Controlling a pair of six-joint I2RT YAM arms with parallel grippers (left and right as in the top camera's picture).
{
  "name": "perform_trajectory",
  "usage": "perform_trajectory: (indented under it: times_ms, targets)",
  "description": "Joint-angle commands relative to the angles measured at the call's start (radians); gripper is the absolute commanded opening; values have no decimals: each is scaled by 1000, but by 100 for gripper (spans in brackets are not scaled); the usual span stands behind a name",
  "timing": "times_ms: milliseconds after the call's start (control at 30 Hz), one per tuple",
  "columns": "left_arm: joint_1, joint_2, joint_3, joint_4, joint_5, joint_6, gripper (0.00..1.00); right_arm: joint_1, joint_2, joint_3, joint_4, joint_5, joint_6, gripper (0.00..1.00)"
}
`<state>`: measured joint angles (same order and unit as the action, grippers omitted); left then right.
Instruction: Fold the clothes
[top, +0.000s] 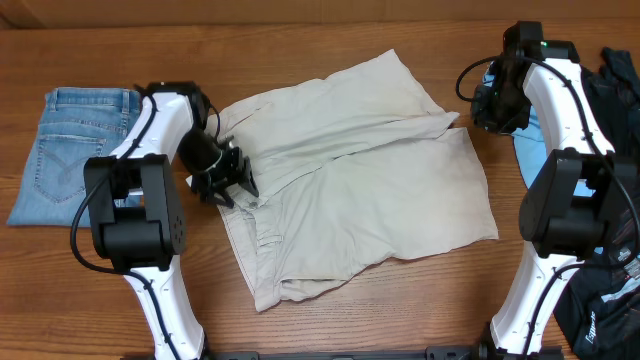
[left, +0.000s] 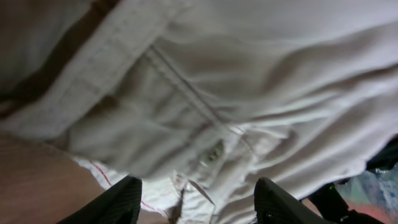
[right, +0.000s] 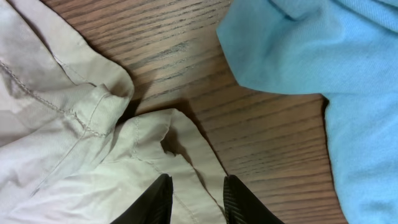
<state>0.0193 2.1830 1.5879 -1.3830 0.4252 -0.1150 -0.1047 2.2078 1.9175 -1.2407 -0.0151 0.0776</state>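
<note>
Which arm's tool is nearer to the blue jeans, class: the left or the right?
Left. The left tool sits at the waistband edge of the shorts, a short way from the jeans. The right tool is at the shorts' far corner, across the whole garment.

1. The shorts are pale, matt woven cloth, creased, with raised stitched seams.
2. The table is brown wood with visible grain and a low sheen.
3. The jeans are faded blue denim.
4. The shirt is soft, fine-knit light blue cloth.
5. The right gripper has ridged black fingers, seemingly plastic.
</note>
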Motion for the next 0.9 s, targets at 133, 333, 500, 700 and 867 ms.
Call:
perform_trajectory:
  times_ms: [133,333,500,700,867]
  targets:
    - [-1,11,-75,121,-24,-51,60,2,-6,0,3,-5,-8,31]
    - [2,11,-48,190,-6,-52,38,2,-6,0,1,-5,-8,31]
    - [27,11,50,152,-6,-42,36,2,-6,0,1,-5,-8,31]
    - [32,11,97,117,-6,-42,43,2,-6,0,1,-5,-8,31]
    - [21,11,85,122,-6,-44,46,2,-6,0,1,-5,-8,31]
